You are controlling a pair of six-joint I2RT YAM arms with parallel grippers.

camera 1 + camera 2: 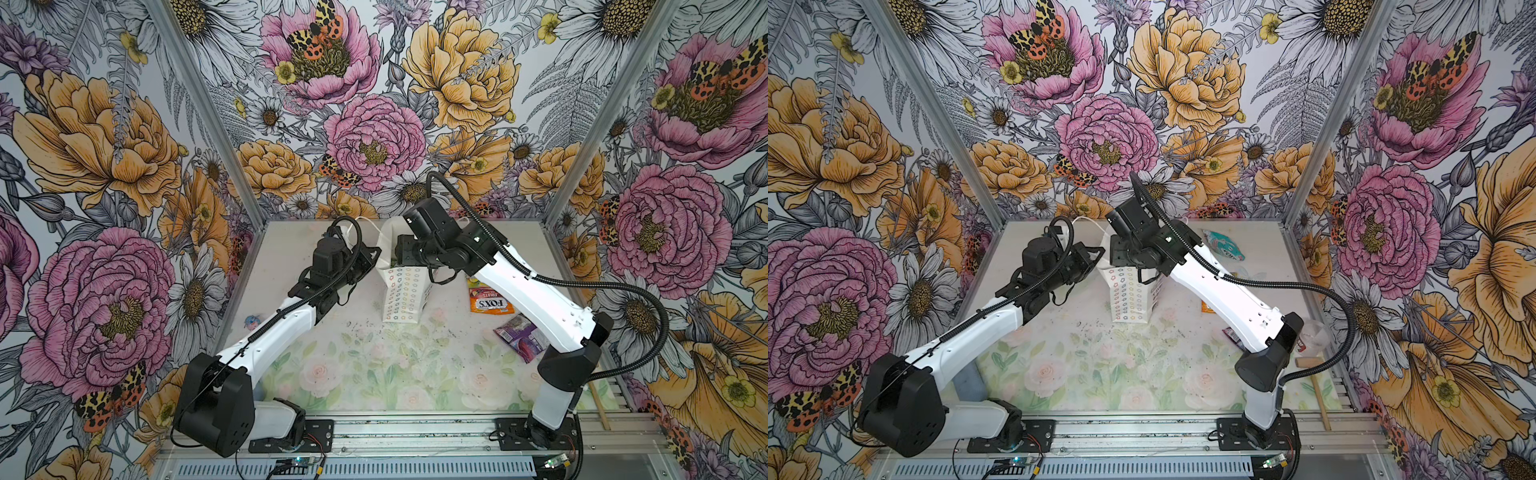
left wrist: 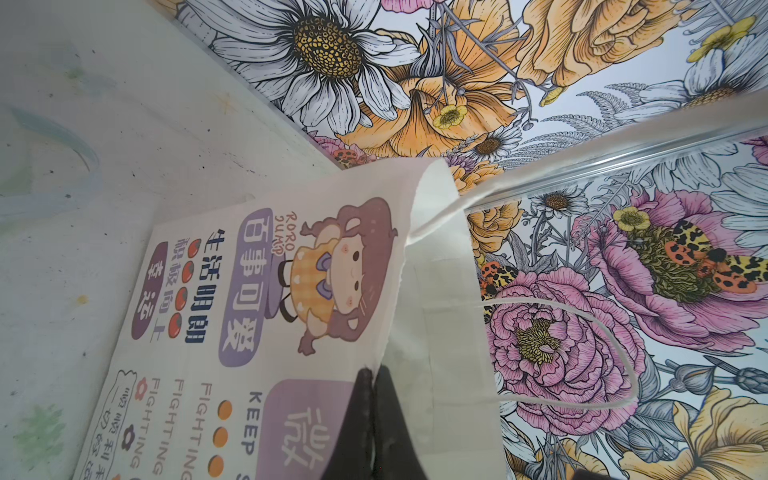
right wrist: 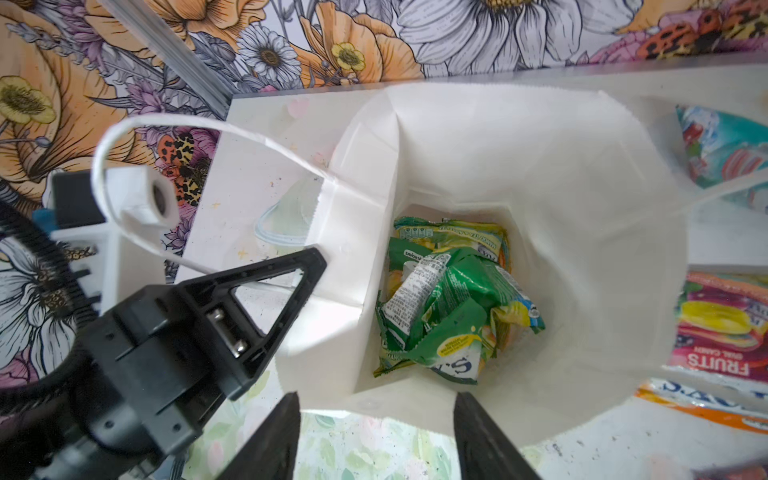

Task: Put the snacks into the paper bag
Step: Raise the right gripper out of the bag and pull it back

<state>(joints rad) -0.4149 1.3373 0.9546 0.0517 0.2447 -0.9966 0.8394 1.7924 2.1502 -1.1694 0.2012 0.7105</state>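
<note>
Floral walls (image 1: pixel 374 137), pale worktop (image 1: pixel 374 374): paper bag (image 1: pixel 405 295) stands mid-back, our left claw (image 2: pixel 374 374) pinched on its rim, right claw (image 3: pixel 376 397) spread and empty over the mouth, green-yellow packets (image 3: pixel 449 299) at the bottom. Release step, we reckon. Next we need the right claw down on the orange packet (image 1: pixel 490 305) near the bag, then the purple packet (image 1: pixel 519 336) and teal packet (image 1: pixel 1223 245).

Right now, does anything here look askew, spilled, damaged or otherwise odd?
Nothing looks spilled or damaged. The paper bag has its rim pinched by the left gripper, so its mouth looks pulled out of shape. The green snacks inside lie crumpled on its floor. Dark specks dot the table in front of it.
</note>
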